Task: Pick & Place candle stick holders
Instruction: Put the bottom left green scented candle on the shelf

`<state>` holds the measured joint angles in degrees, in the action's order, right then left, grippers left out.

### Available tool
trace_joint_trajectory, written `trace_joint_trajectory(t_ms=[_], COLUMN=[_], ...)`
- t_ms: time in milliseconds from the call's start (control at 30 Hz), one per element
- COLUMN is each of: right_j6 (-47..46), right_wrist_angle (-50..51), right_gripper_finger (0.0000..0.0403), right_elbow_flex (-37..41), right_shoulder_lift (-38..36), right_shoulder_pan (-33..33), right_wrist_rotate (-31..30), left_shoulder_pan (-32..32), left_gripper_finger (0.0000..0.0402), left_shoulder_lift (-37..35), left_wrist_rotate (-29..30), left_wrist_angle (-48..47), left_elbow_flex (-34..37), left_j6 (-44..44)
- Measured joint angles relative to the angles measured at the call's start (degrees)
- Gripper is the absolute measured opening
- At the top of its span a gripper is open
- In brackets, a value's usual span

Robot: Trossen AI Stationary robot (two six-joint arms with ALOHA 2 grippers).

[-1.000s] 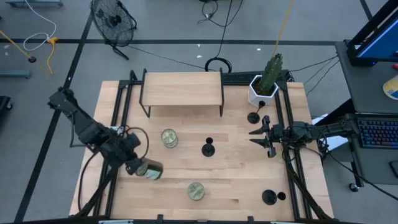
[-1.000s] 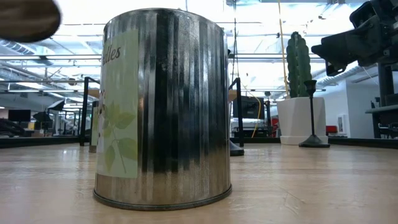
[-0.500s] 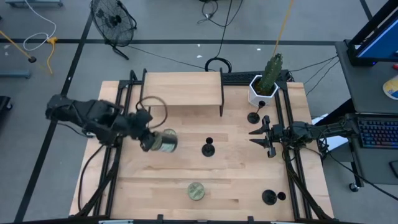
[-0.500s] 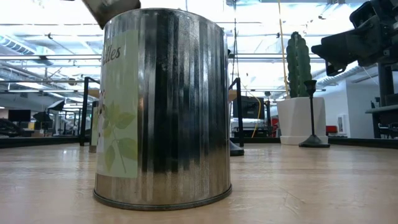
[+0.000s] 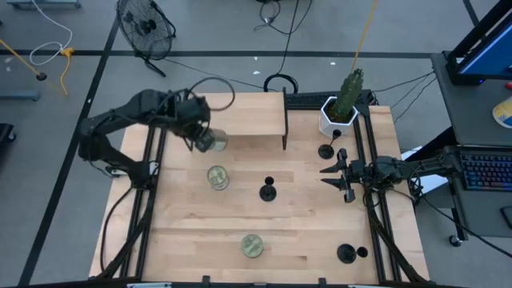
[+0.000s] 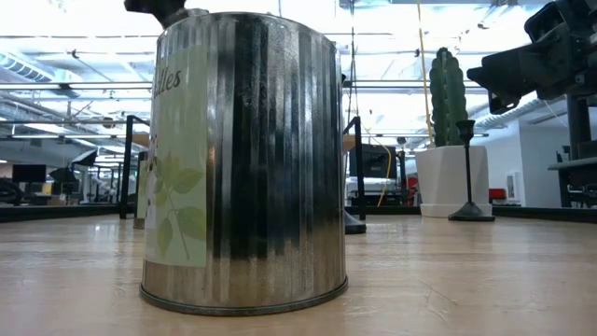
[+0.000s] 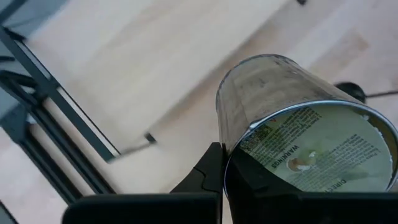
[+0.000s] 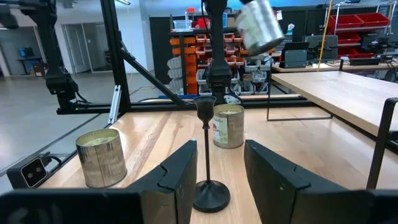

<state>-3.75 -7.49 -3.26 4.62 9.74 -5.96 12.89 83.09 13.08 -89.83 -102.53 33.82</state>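
In the low view a tin (image 6: 244, 163) standing close to the lens hides part of the counter (image 6: 466, 271) behind it, and its rim is just below the picture's top. The left wrist view shows a held jar (image 7: 305, 130) cut off at the picture's edge, with the counter behind it blurred. From above, the right fingers (image 5: 340, 186) show a gap between them.

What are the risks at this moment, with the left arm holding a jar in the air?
The left gripper grips the jar tilted, by its rim, so it might slip and fall onto the jar below. The open right gripper faces a thin candle stick holder, which a careless approach may topple.
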Motion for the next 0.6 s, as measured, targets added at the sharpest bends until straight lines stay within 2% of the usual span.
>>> trace_joint_trajectory(t_ms=[300, 600], right_j6=[0.0, -0.1], right_wrist_angle=[0.0, 0.0], right_gripper_finger=[0.0125, 0.0125], right_elbow_flex=[0.0, 0.0], right_shoulder_lift=[0.0, 0.0], right_shoulder_pan=[0.0, 0.0], right_wrist_rotate=[0.0, 0.0], left_shoulder_pan=[12.2, 24.5], left_gripper_finger=[0.0001, 0.0001], left_shoulder_lift=[3.3, 6.0], left_wrist_rotate=[0.1, 0.6], left_wrist_angle=[-0.2, 0.2], left_elbow_flex=[-4.8, -7.3], left_j6=[-8.7, -11.2])
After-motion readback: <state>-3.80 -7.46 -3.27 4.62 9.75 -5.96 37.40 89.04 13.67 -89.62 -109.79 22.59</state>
